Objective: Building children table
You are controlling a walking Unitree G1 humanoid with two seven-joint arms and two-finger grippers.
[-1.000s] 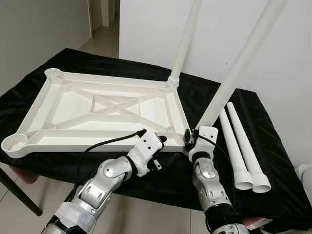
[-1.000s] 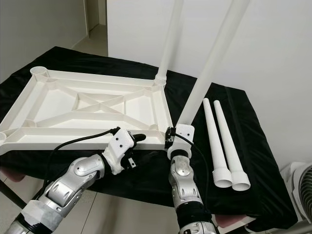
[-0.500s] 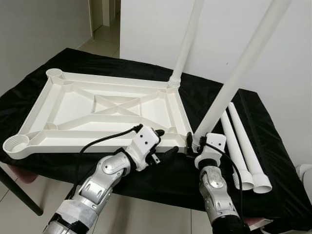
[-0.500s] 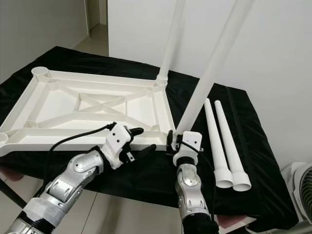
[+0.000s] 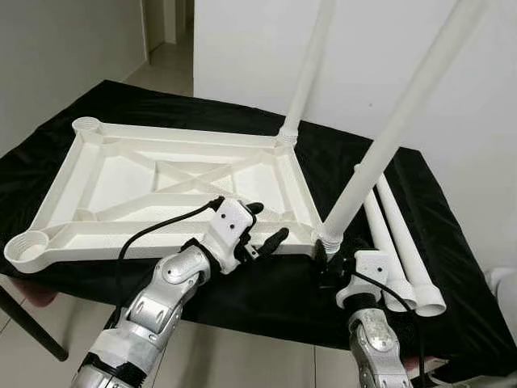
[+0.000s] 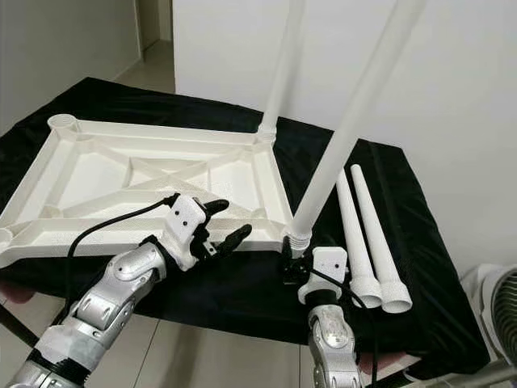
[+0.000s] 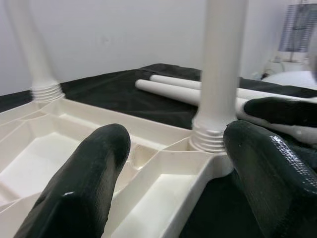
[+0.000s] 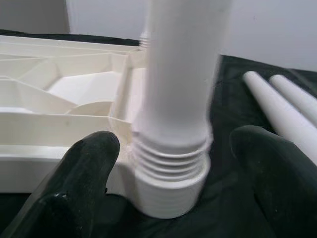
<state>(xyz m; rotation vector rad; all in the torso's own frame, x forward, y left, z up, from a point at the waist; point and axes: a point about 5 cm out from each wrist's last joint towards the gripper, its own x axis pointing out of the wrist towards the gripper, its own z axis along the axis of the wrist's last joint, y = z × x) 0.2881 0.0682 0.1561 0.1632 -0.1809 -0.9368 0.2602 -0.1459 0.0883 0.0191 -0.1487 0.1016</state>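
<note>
Inverted white tabletop (image 5: 174,182) lay on the black-draped worktop (image 5: 452,267), underside ribs facing up. Two legs stood in corner sockets on the robot's right side: the far leg (image 5: 305,77) upright, the near leg (image 5: 388,141) about upright too, its threaded foot (image 8: 171,173) seated in the near right socket. Two spare legs (image 5: 400,242) lay side by side on the cloth just to the right of that socket. The two left-hand sockets (image 5: 87,125) had no legs in them.

Right end effector (image 8: 171,168) sat low at the near leg's base, fingers spread on either side of the threaded collar and apart from it, gripping nothing. Left end effector (image 5: 262,230) hovered over the near edge of the tabletop, fingers likewise spread, touching nothing I could confirm.

Judgement: the step in hand looked like seating the near leg. Several thread turns showed above the socket, so it was probably not fully home. To do it well:
- close on the collar low down, not on the smooth shaft;
- keep the leg upright while turning;
- press the left end effector on the tabletop rim so the tabletop does not slide on the cloth.

Risk: turning while tilted could jam the thread.
</note>
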